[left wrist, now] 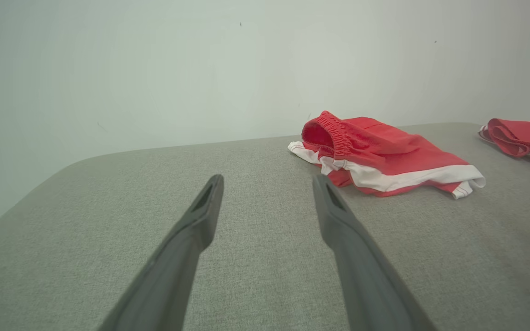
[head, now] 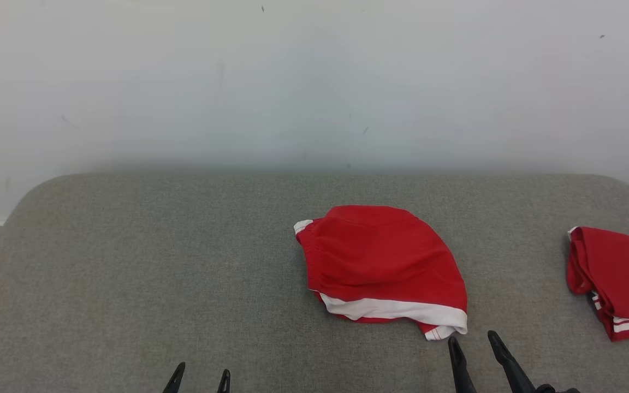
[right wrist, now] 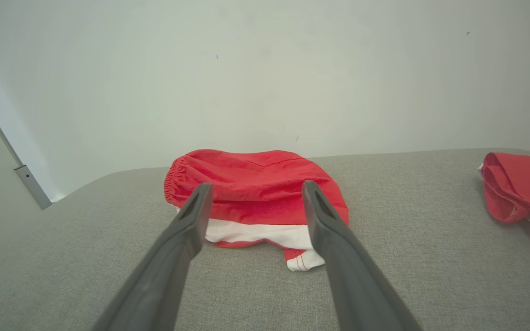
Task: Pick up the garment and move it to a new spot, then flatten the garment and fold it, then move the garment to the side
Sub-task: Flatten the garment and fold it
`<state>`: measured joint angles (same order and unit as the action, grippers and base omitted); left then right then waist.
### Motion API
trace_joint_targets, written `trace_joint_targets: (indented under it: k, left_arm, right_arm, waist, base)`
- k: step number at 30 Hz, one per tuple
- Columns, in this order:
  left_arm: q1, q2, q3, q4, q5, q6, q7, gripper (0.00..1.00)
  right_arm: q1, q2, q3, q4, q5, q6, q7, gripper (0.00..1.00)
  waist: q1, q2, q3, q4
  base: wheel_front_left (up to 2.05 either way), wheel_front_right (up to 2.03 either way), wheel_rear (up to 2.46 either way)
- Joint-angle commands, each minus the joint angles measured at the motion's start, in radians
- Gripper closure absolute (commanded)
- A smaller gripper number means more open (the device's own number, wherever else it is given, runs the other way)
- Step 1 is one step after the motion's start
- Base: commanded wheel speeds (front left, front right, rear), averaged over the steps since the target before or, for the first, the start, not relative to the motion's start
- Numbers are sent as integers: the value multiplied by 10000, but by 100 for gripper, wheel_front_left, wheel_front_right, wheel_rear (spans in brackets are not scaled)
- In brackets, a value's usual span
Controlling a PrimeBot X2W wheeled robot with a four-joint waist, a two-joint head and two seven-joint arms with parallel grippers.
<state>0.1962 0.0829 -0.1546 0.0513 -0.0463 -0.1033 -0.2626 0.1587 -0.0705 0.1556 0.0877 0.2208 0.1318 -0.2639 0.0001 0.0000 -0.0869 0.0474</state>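
We've got the pale wall (head: 292, 82) behind the grey fabric-covered table (head: 129, 273), and the red garment (head: 380, 256) with white trim lies crumpled right of centre on it, with a second red piece (head: 620, 278) well apart at the table's right edge. Our right gripper (head: 472, 336) sits just in front of the garment's near white hem, fingers spread wide and empty, apparently clear of the cloth; our left gripper (head: 203, 369) is at lower left over bare table, equally wide apart, holding nothing
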Motion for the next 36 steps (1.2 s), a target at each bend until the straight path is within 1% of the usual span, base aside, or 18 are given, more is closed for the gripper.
trace_joint_targets:
  k: [1,18,21,27,32,36]
  left_arm:
    - [-34,-21,-9,42,89,-10,-28,0]
    - [-211,-83,178,105,82,-93,-28,0]
    - [-385,82,73,289,293,-98,-28,0]
    - [-1319,464,-203,1348,585,-161,-28,0]
    - [-2560,1029,-1237,2963,731,-275,-30,0]
    - [-3377,1220,-1937,3758,450,-258,-28,0]
  right_arm:
    - [27,-31,16,-16,22,-27,1,0]
    - [-142,-75,69,43,52,-27,1,0]
    - [-161,-86,72,35,48,-27,1,0]
    - [-339,-147,215,11,126,-27,1,0]
    - [-428,-258,322,0,118,-27,2,0]
    - [-540,-322,344,-36,86,-27,2,0]
  waist:
    - [-1,0,34,-6]
    - [-1,0,142,-299]
    - [-1,0,179,-354]
    - [-1,0,361,-669]
    - [-1,0,607,-1011]
    - [-1,0,824,-1249]
  base:
    - [0,0,0]
    - [0,0,0]
    - [0,0,0]
    - [0,0,0]
    - [0,0,0]
    - [0,0,0]
